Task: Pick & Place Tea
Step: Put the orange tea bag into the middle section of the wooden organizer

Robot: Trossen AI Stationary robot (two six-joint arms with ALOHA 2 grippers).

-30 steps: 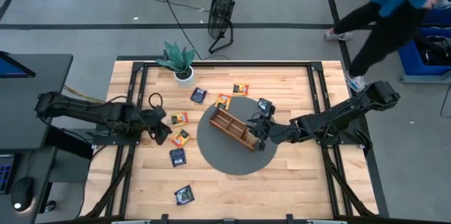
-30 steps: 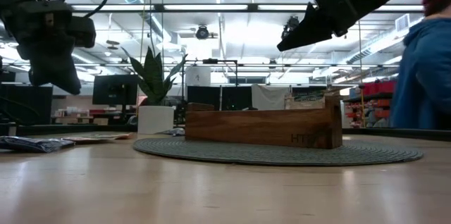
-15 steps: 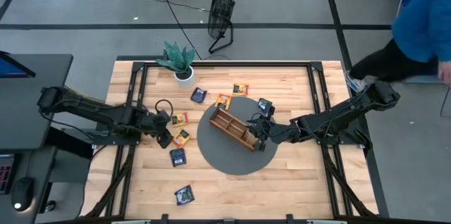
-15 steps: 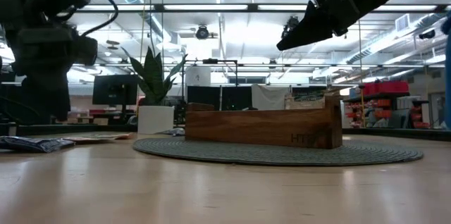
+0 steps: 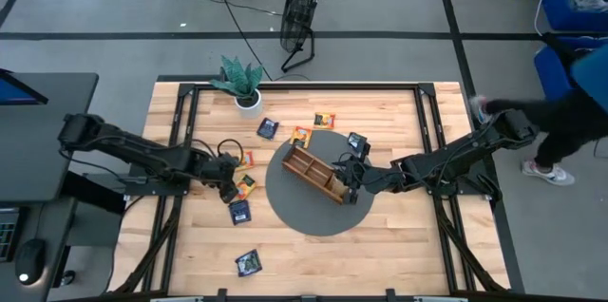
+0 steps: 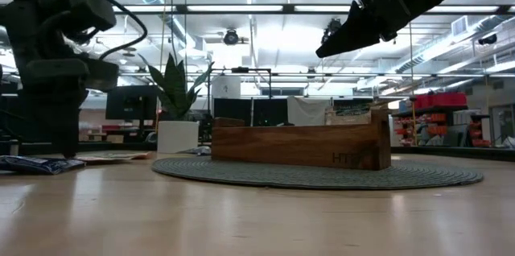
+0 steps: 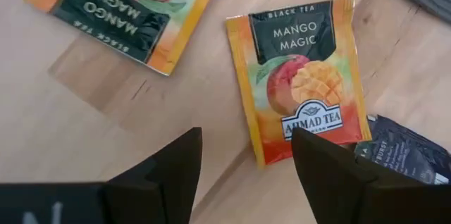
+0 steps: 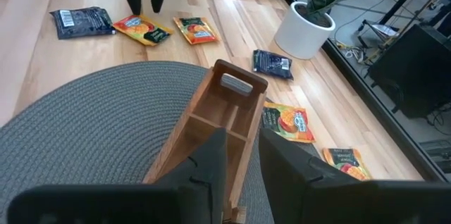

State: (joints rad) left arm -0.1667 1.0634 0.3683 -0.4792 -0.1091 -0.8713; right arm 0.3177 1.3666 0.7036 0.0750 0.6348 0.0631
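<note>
High view: your left gripper (image 5: pixel 228 188) low over orange mango tea sachet (image 5: pixel 245 185), off round grey mat's (image 5: pixel 304 217) left edge.

Left wrist view: jaws spread, empty, straddling sachet corner for pinch.

Right wrist view: right gripper (image 8: pixel 236 171) hovers over long wooden divided tray (image 8: pixel 211 129), fingers narrowly parted, empty, waiting.

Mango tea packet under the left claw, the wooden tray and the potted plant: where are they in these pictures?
Mango Magic sachet (image 7: pixel 299 76): left wrist view, on its printed front.
Wooden tray (image 5: pixel 315 173): high view, on a middle divider.
Potted plant (image 8: pixel 303 29): right wrist view, on the white pot's side.
</note>
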